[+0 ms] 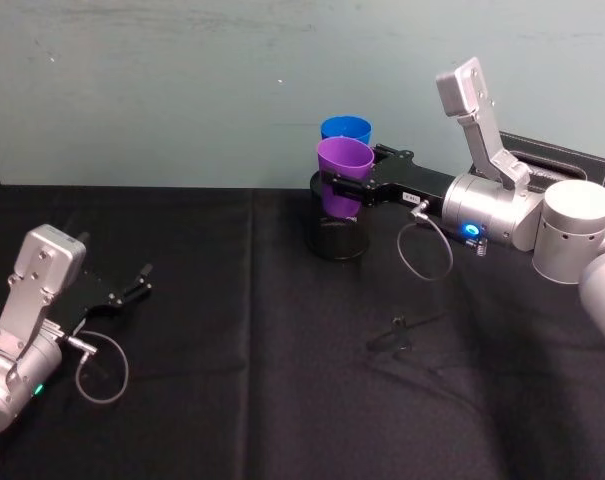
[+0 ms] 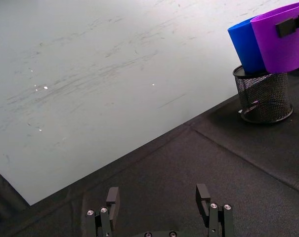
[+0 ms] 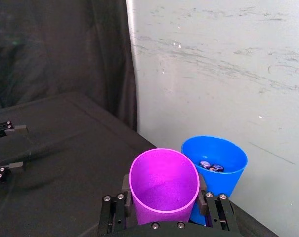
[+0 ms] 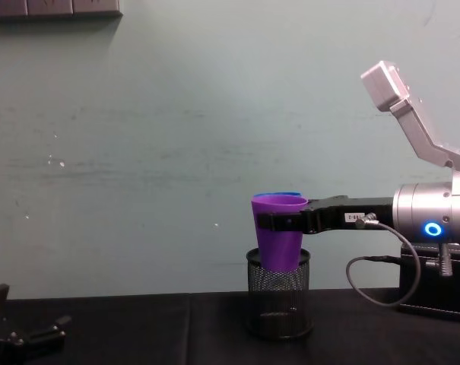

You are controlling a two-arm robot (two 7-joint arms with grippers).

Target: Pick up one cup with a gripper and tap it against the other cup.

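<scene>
Behind purple cup, blue cup half-hidden

No legible writing anywhere, the small white label on the right gripper too tiny to read.

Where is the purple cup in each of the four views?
Head: purple cup, upper centre, in the right gripper.
Chest: centre, over the mesh holder.
Left wrist: far off, over that holder.
Right wrist: close up, between the fingers.
Landmark: the blue cup beside it.

A lab test bench: black-draped table against bare wall.
</scene>
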